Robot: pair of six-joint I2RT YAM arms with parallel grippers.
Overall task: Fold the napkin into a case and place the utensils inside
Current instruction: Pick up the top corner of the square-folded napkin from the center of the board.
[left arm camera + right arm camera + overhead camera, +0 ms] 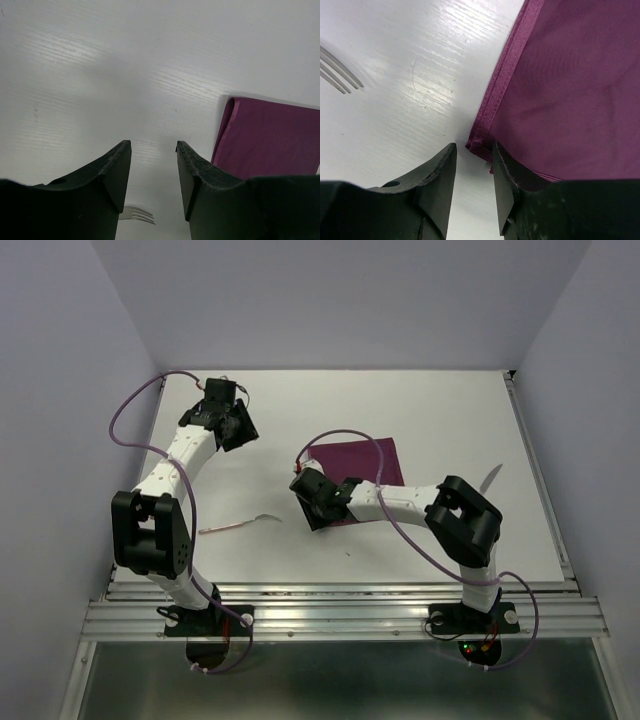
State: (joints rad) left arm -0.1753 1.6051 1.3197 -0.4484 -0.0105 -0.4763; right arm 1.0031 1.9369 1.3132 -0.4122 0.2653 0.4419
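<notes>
Right of the bench's (430, 400) middle, the napkin (358, 462) lies flat as a dark burgundy rectangle. Its long sides run from the far side toward the near edge. In the right wrist view the napkin (570, 90) shows stacked layers along its left edge, so it is folded over at least once.

At its near left corner sits the right gripper (312, 508). Seen from the wrist, the right gripper (473, 146) has its jaws apart by a narrow gap, with bare bench showing between them. The cloth's corner lies right at their tips, and the right-hand finger (507, 170) overlaps the napkin's near edge. Whether the pads touch the cloth I cannot tell.

Left of that corner, well apart from the cloth and toward the near edge, a fork (240, 525) lies on the bench with its tines pointing right. The tines also show at the left edge of the right wrist view (340, 75). A second utensil (492, 478), thin and grey, lies toward the right edge, partly hidden by the right arm's elbow.

Near the far left corner, the left gripper (240, 430) hangs above bare bench. Its jaws (153, 143) are spread with nothing between them.
</notes>
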